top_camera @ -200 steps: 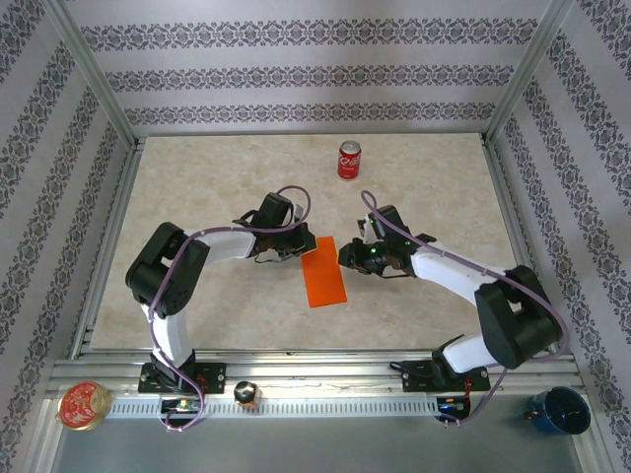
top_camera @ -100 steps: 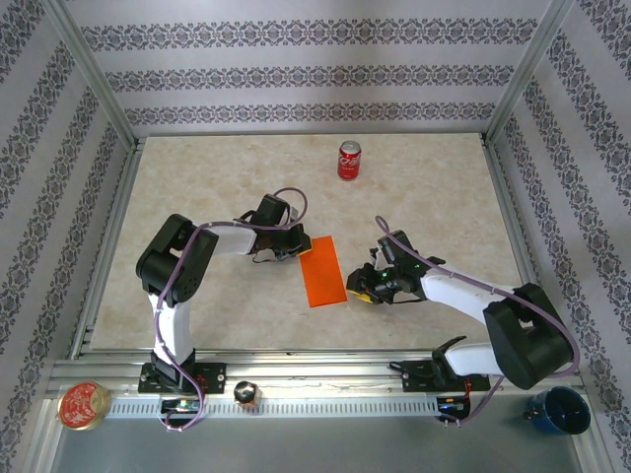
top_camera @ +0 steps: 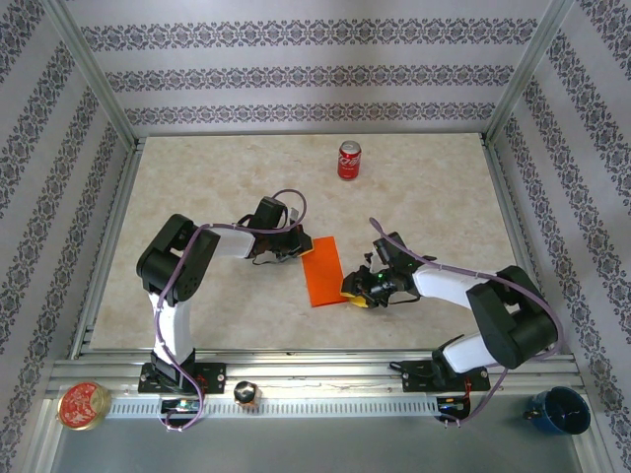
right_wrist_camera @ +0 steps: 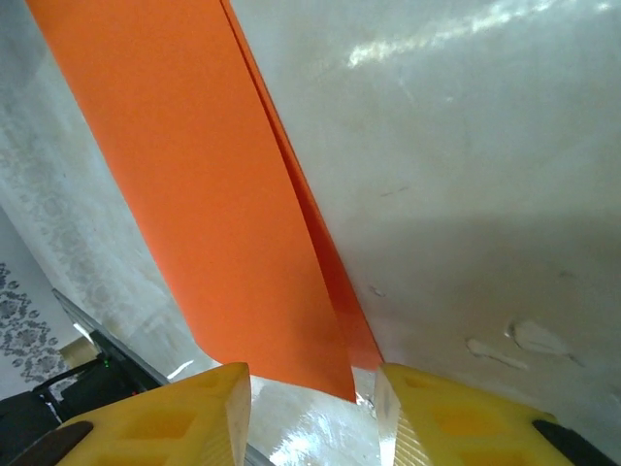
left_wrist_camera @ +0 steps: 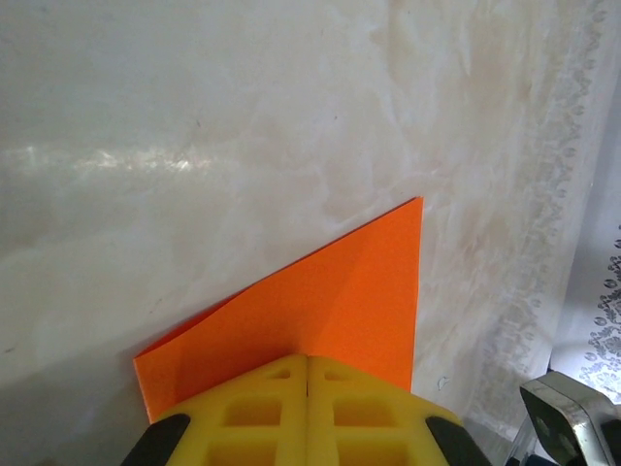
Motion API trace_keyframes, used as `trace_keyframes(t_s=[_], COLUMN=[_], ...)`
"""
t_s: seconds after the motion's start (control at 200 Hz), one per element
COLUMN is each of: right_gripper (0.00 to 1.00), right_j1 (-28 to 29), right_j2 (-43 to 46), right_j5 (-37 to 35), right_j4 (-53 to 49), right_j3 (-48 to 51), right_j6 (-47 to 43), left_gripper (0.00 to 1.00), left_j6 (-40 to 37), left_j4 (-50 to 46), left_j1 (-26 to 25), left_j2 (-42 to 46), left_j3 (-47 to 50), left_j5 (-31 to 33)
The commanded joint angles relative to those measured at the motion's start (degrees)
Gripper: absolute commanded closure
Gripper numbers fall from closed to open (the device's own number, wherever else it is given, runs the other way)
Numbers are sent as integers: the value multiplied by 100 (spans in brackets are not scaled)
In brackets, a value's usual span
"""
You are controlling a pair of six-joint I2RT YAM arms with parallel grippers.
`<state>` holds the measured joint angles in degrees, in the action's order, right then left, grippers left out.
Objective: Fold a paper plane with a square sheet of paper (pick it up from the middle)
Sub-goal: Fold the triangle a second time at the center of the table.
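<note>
- Top external view: the square sheet of paper [top_camera: 323,271] lies flat on the table [top_camera: 197,197], folded in half into a narrow orange strip. It sits well apart from the red soda can [top_camera: 349,160], on the side toward the arm bases.
- Right wrist view: two layers show along one long edge, not quite aligned.
- Left gripper [left_wrist_camera: 308,364]: at the end of the strip nearer the can. Its yellow fingers are closed together with no gap and the tips rest on the paper. Whether a layer is nipped between them cannot be told.
- Right gripper [right_wrist_camera: 312,379]: at the corner of the strip farthest from the can. The jaws stand partly apart with the paper's corner lying loose in the gap, and nothing is held.
- Change over the last second: the right gripper has travelled down the strip's long side, from the end nearer the can to the far corner, and its jaws have widened. The left gripper and the strip have stayed put.
- Reading: this looks like the right gripper moving in to take the loose corner for the next fold. The first fold appears done, while the nose folds are not yet started.
</note>
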<state>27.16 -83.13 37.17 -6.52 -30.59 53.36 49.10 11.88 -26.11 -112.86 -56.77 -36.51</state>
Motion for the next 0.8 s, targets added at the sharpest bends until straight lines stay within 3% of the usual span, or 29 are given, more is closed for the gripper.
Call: trace_keyframes(t_s=[0.0,0.345,0.794], right_gripper=[62,63,66], right_j1=[62,-124,-741], right_j2=[-80,-394,-1328], right_j5=[232,409,1271], right_j4=[355,990,2046], right_j3=[-63,-228,-468], right_j6=[117,223,92], left_gripper=[100,100,100], left_j6=[27,-343,-1685], left_j4=[-68,-250,-1546], left_j1=[57,62,-29], left_j2=[-287,-504,-942], left_j3=[82,-311,-1598], left_j5=[-21,-354,-677])
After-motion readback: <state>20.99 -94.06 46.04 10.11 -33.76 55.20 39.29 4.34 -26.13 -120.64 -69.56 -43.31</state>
